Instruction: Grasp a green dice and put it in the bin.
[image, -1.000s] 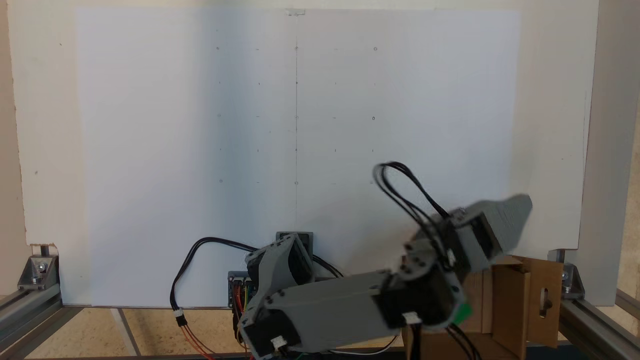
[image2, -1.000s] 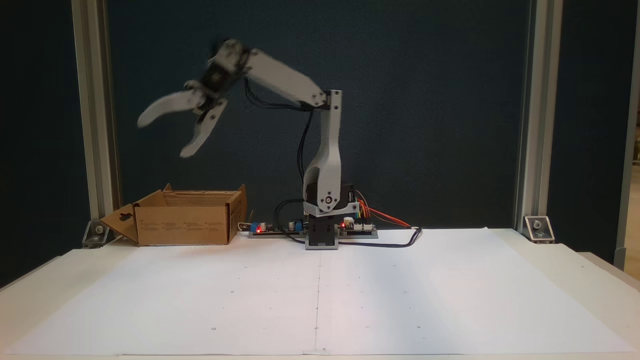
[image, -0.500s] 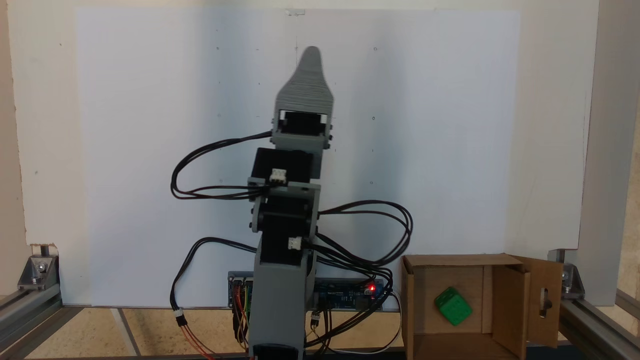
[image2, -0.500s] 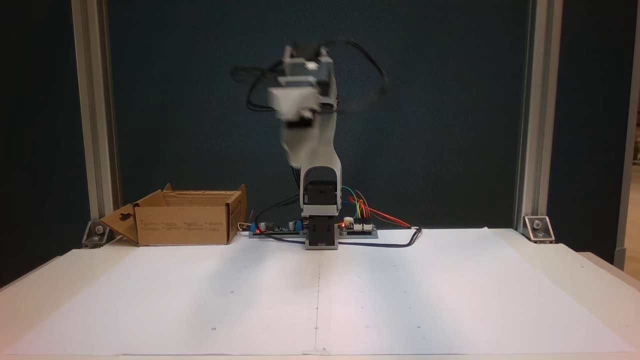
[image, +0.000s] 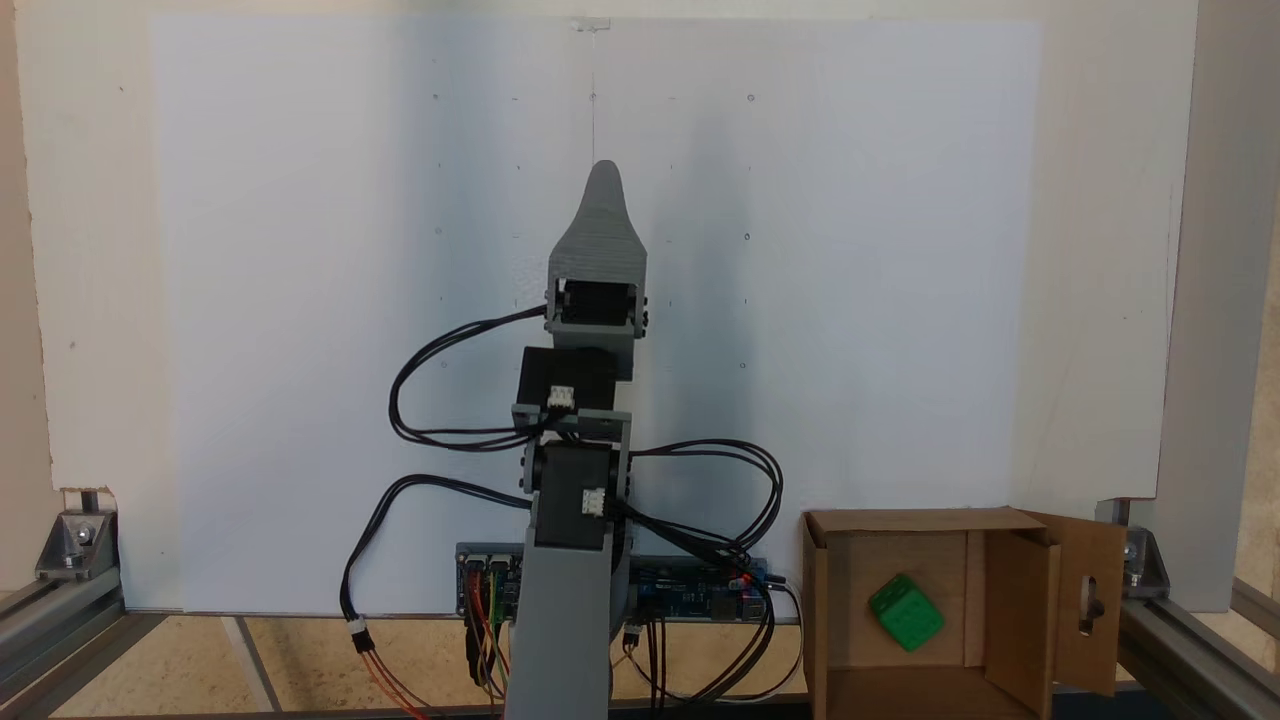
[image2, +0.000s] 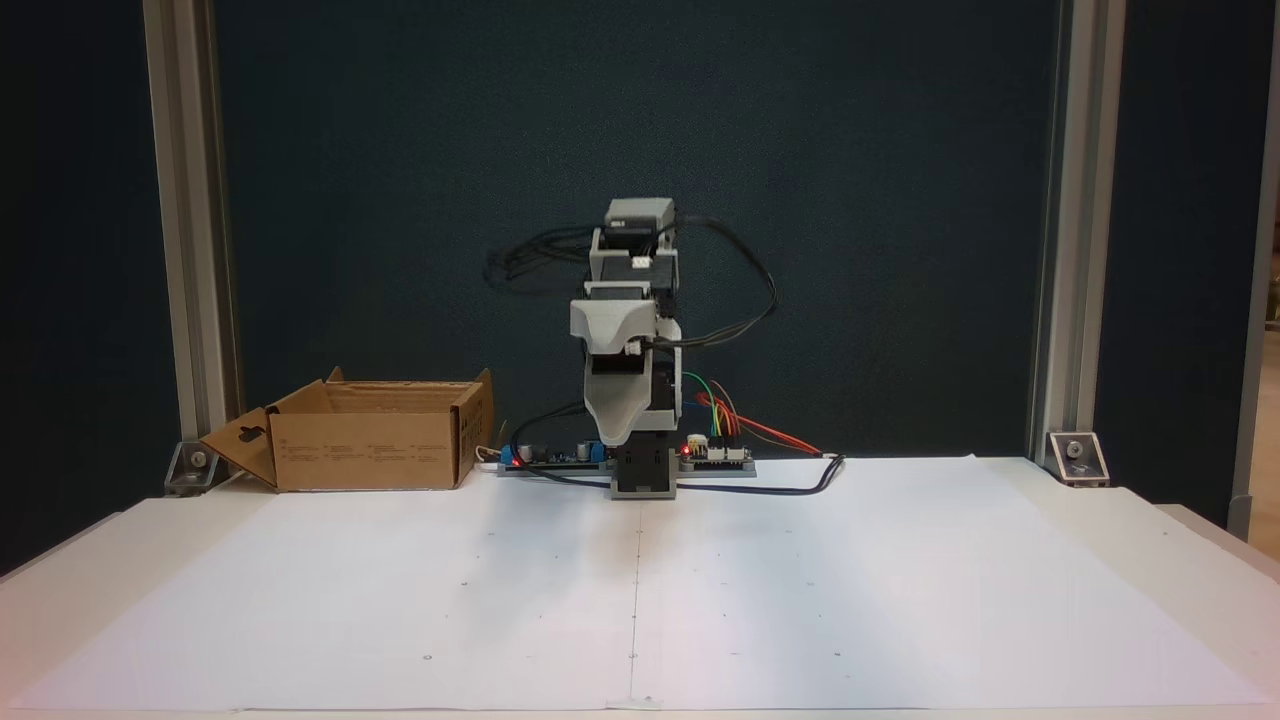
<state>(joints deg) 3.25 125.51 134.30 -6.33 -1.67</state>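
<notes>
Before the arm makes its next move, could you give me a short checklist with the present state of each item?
1. Green dice lies inside the bin: ok.
2. Gripper is away from the bin, over the white paper: ok.
3. Gripper carries nothing green: ok.
4. Jaws open or shut: part open.
5. Bin stands upright beside the arm's base: ok.

White paper sheet (image2: 800, 580) on table; dark backdrop (image2: 880, 200); aluminium posts (image2: 1070, 230).

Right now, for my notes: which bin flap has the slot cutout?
The outer flap on the bin's right in a fixed view; the inner one is uncut.
</notes>
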